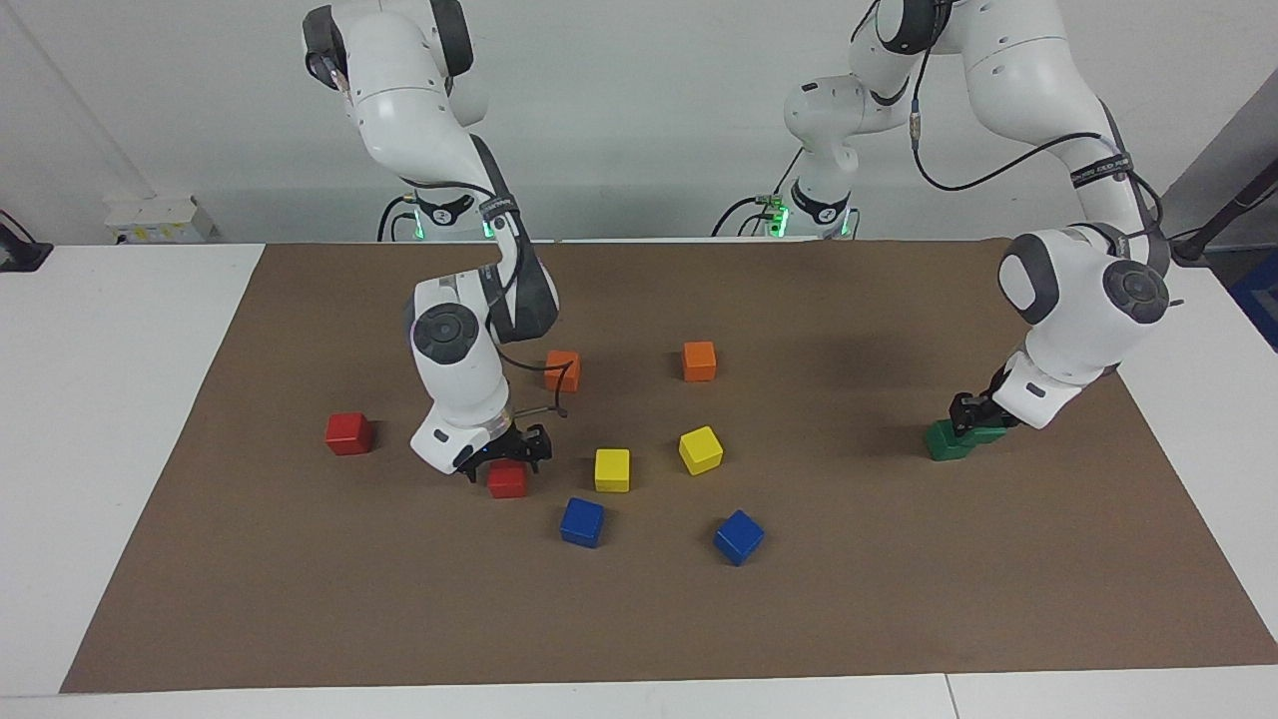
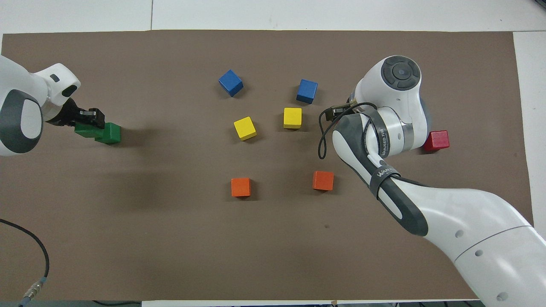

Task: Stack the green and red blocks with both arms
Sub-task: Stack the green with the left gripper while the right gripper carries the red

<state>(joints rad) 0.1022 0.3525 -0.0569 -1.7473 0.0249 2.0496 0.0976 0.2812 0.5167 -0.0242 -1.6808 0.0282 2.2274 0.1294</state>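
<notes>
The right gripper (image 1: 507, 456), spread wide, is hanging directly over the small matte red cube (image 1: 507, 480), while the left gripper (image 1: 970, 411) is clamping a dark green cube (image 1: 983, 432) against its twin (image 1: 944, 442).

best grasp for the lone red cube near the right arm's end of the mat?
Take the red cube from straight above, jaws across two opposite vertical faces, at about mid height. It sits flat and roughly square to the brown mat, with open mat on every side, so a top-down pinch should have room. The right gripper is at the other red cube.
</notes>
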